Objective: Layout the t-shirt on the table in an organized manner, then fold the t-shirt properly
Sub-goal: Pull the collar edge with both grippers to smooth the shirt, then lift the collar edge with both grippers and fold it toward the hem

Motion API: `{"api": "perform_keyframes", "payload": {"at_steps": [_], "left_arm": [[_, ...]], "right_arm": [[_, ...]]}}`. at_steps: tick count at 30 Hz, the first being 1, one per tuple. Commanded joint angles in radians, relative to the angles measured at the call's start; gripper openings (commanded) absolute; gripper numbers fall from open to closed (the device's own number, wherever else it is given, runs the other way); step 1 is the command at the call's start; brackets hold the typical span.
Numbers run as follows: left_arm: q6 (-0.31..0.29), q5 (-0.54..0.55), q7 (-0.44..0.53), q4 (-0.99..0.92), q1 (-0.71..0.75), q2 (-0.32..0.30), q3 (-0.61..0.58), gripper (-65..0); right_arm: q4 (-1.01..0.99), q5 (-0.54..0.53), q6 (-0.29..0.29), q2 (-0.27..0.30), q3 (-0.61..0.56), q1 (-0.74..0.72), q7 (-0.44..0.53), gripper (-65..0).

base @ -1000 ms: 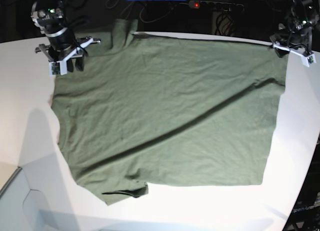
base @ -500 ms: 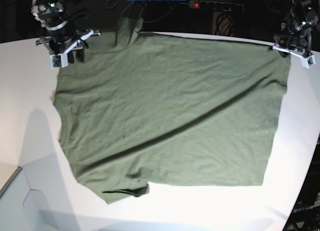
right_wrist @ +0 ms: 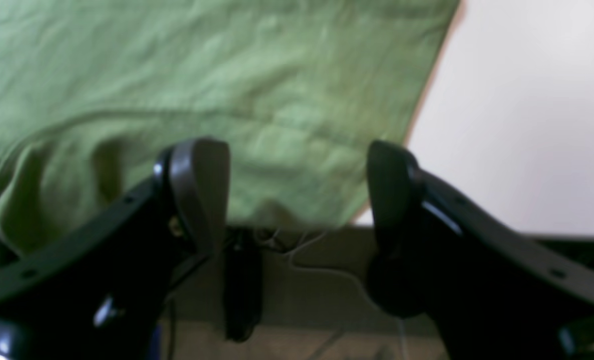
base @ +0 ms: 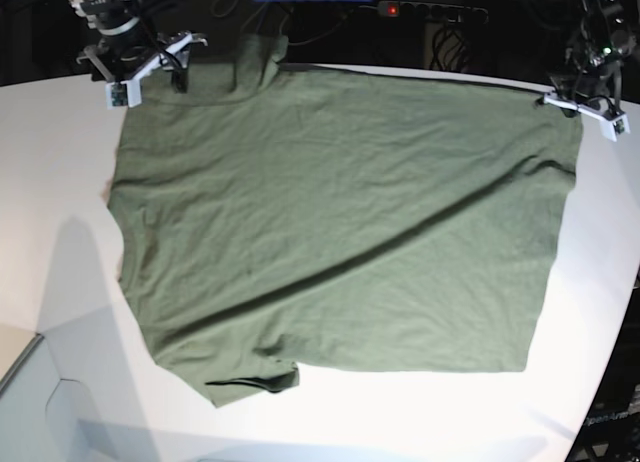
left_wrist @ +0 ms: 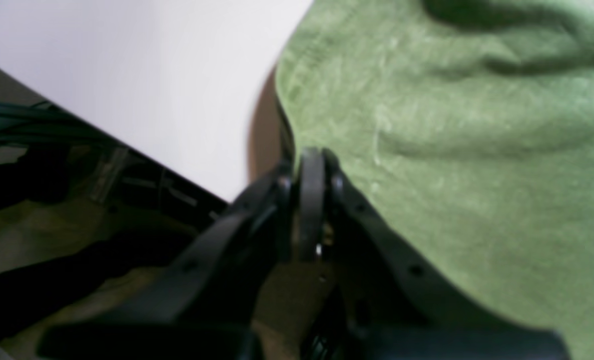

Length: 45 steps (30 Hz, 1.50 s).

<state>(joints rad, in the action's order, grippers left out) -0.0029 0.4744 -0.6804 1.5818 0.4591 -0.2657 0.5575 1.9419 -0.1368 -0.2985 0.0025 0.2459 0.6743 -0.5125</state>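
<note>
An olive-green cotton t-shirt [base: 340,232] is spread flat lengthwise across the white table [base: 60,192]. Its far corner is pinched by the left gripper [left_wrist: 311,165]; the right gripper [right_wrist: 297,185] is held spread, empty.

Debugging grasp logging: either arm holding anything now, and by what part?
Left gripper is shut at the t-shirt corner edge; whether it pinches cloth can't be told. Right gripper is open, empty.

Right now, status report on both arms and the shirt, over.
Left end effector shut at the olive-green cotton t-shirt corner. Right end effector open, above the opposite far corner. Shirt spread on the white table, long diagonal crease.
</note>
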Motion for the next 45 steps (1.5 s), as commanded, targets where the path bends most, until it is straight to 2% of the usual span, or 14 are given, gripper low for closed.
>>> {"api": "perform_keyframes", "payload": {"at_steps": [1, 27, 29, 37, 45], "left_arm": [[0.004, 0.001, -0.009, 0.009, 0.002, -0.010, -0.012, -65.0], [0.004, 0.001, -0.009, 0.015, 0.002, -0.011, -0.027, -65.0], [0.004, 0.001, -0.009, 0.015, 0.002, -0.011, -0.027, -65.0], [0.004, 0.007, -0.009, 0.022, 0.005, -0.011, -0.027, -65.0], [0.004, 0.008, -0.009, 0.084, 0.005, -0.010, -0.020, -65.0]], "right_arm": [[0.020, -0.010, -0.001, 0.004, 0.002, 0.008, 0.022, -21.5], [-0.140, -0.005, 0.002, 0.003, 0.002, -0.003, 0.030, -22.4], [-0.178, -0.005, 0.002, 0.004, 0.002, -0.014, 0.030, -27.9], [-0.197, -0.005, 0.002, 0.012, 0.003, -0.032, 0.028, -65.0], [-0.080, -0.005, 0.002, 0.012, 0.003, -0.024, 0.022, -65.0]]}}
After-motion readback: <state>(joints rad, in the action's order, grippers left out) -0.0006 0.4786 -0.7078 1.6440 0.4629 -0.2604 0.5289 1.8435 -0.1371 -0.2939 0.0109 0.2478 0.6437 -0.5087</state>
